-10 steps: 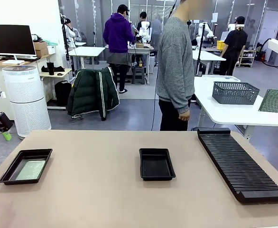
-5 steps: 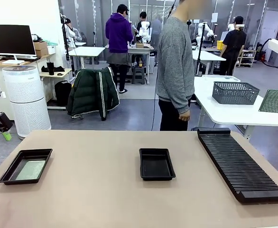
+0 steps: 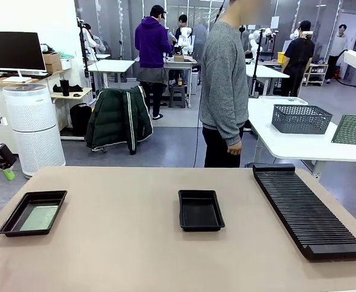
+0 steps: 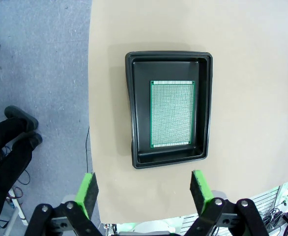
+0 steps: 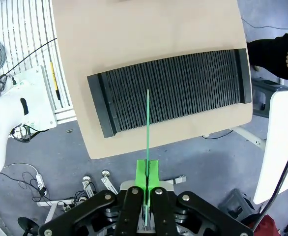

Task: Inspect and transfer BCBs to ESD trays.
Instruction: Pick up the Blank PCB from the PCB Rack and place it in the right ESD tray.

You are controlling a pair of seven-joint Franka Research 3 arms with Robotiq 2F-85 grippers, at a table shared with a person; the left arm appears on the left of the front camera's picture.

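Step in hand, as judged: transfer of a second BCB, one board already delivered.

Left gripper (image 4: 143,189): released, jaws spread wide, nothing between the green pads (image 4: 89,189). Held high above the loaded ESD tray (image 4: 169,109), which sits near the table's left edge. Inside that tray, one BCB (image 4: 172,113) lying flat on the tray floor, set toward the rim on the right of the left wrist view, clear of the opposite rim. In the front view, same tray (image 3: 11,222) at the left edge of the table (image 3: 123,255), pale board face visible inside.

Right gripper (image 5: 147,183): clenched on a second BCB (image 5: 147,123), held edge-on so that only a thin green line shows. Poised high over the slotted rack (image 5: 173,91), which runs along the table's right edge. Board well clear of the rack ribs, apparently lifted out.

Empty ESD tray (image 3: 200,210): at mid-table, about halfway between the near and far edges, nothing on its floor.

Next move, as judged: carry of the gripped board from above the rack toward the empty mid-table tray; rotation from edge-on to flat; lowering inside the raised rim before release. Risk: corner catching on the sloped rim if misaligned. Inspection state of the board: cannot tell.

Person standing beyond the far edge, hands away from the table.
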